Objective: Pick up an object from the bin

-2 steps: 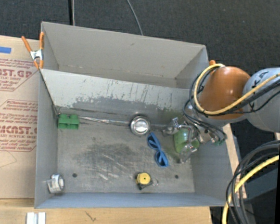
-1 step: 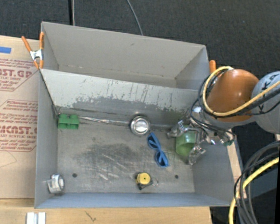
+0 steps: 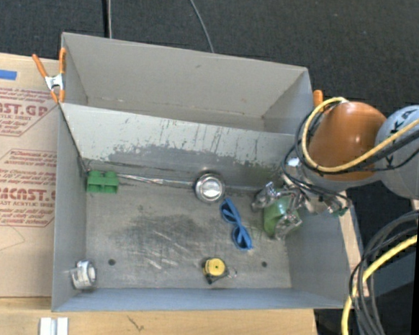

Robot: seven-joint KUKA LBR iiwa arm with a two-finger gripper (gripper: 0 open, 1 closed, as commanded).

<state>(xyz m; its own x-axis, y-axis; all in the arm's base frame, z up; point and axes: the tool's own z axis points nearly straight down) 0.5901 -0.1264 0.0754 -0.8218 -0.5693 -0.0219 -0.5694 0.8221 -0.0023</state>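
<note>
My gripper (image 3: 277, 210) hangs at the right side of the bin, close to the right wall. A small green object (image 3: 272, 219) sits between its metal fingers (image 3: 265, 197), and the gripper is shut on it. I cannot tell whether the green object touches the bin floor. Just left of the gripper a pair of blue sunglasses (image 3: 235, 224) lies on the floor. A round silver can (image 3: 209, 188) stands further left, near the back wall.
A green block (image 3: 102, 182) lies at the back left. A small yellow tape measure (image 3: 214, 268) rests near the front wall, and a silver fitting (image 3: 83, 275) sits in the front left corner. Bare floor spans the middle left.
</note>
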